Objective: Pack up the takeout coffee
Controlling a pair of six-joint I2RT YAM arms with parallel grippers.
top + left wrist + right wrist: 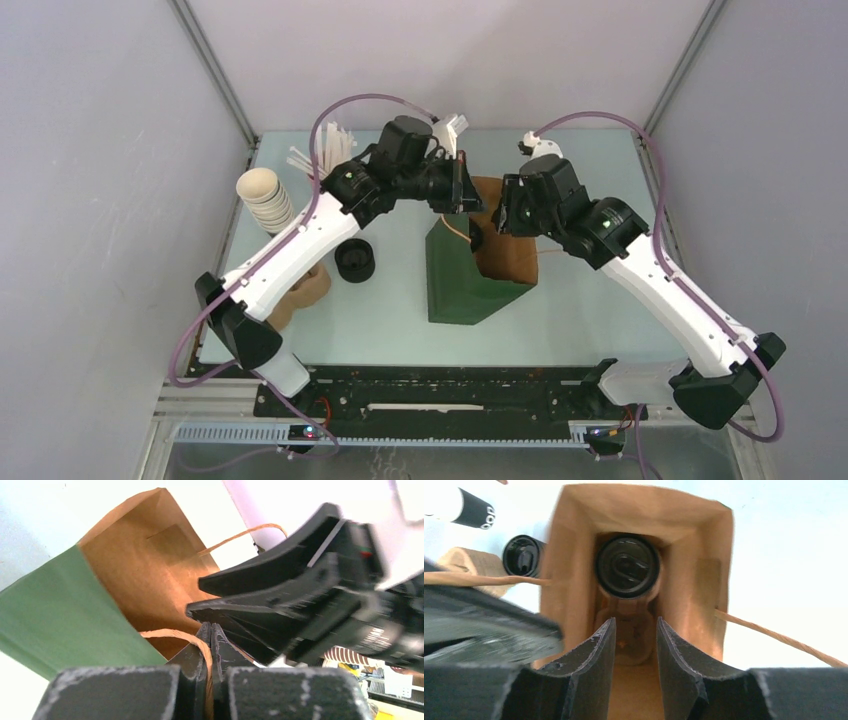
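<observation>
On the pale worktop (600, 300) a green paper bag (455, 290) with a brown inside sits open at the centre of the overhead frame. A stack of lidless cups (265, 198) is at upper left, and a squat stack of black lids (355, 262) is near the bag's left side. The left gripper (211, 630) has its fingers clenched on the bag's twine handle (170, 634), while the right gripper (636, 622) hangs over the bag's mouth, fingers released with nothing between them. The takeout coffee (628, 566) sits deep inside the bag, its black lid facing the right wrist camera, at top centre of that frame.
</observation>
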